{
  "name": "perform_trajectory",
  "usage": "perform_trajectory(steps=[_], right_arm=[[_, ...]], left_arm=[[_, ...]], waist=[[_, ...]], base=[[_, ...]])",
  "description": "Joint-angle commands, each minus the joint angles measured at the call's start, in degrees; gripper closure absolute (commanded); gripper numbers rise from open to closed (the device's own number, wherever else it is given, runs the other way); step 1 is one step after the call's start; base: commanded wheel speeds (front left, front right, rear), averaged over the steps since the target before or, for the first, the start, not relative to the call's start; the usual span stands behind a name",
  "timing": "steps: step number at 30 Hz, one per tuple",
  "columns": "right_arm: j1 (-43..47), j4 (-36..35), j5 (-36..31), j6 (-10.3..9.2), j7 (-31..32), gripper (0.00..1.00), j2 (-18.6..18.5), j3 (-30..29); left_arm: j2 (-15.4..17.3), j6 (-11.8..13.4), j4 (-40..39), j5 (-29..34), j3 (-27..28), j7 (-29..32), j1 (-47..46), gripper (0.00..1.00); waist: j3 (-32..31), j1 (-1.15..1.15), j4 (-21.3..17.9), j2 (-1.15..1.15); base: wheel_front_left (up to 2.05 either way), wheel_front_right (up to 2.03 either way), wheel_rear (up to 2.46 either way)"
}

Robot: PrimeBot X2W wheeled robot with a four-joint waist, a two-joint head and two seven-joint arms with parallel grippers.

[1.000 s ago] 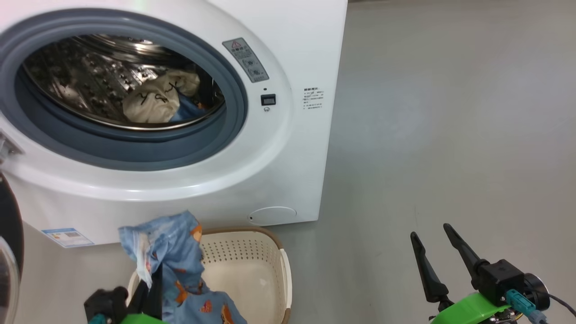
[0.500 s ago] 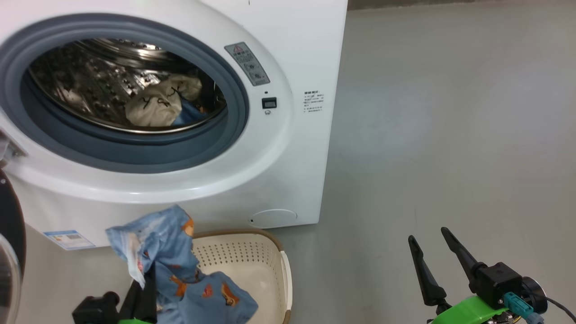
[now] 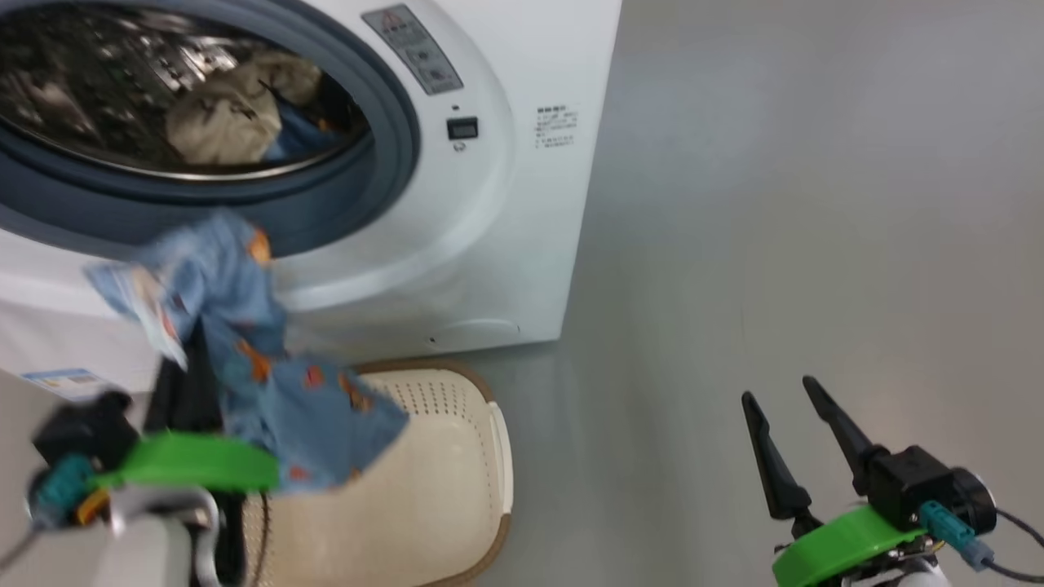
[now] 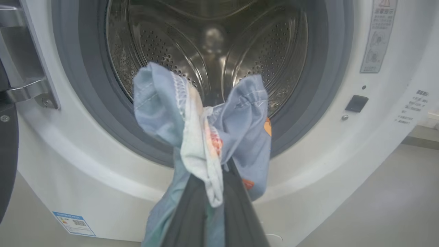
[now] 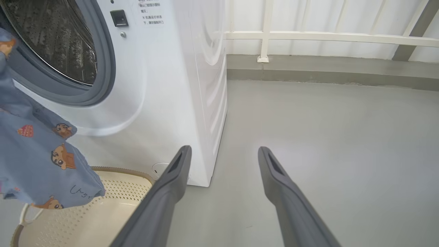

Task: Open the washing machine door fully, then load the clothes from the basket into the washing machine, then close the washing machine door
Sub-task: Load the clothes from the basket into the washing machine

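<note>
Clearly, L gripper [image 4: 210, 181], clothes [image 4: 241, 116] clamped (wrist cam)

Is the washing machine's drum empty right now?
No, a cream cloth lies inside the steel drum, with a bit of blue cloth beside it.

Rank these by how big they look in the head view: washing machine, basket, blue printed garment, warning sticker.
1. washing machine, by far
2. basket and blue printed garment: about alike, and the garment hangs nearer the camera, so unranked
3. warning sticker
</note>
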Motion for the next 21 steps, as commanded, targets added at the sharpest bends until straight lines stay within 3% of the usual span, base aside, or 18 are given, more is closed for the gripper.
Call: perform_trajectory(steps=[1,12,21], right_arm=[[-1.63,-1.56,-0.28,0.09,-0.53,0.00,-0.50,1.44],[-5.38,-0.82,1.29,0.09,-1.98,0.00,-0.77,1.96],[-8.78,1.36,3.11,0.09,-3.12,0.00,-0.30,3.19]], left_arm=[[1.58,-0.31,-0.67,-0.33,2.28,-0.78,-3.28,1.00],[9.82,-0.34,8.86,-0.45,4.99,2.33,-26.33,1.00],[17.50,-1.27,19.39,2.83,3.33,4.46,-43.23,1.00]], waist=[[3.66,0.00,-1.89,0.00],[15.05,0.00,-7.48,0.00],[22.12,0.00,-12.18,0.00]], base=[[0.00,0.00,0.00],[0.00,0.00,0.00],[0.00,0.00,0.00]])
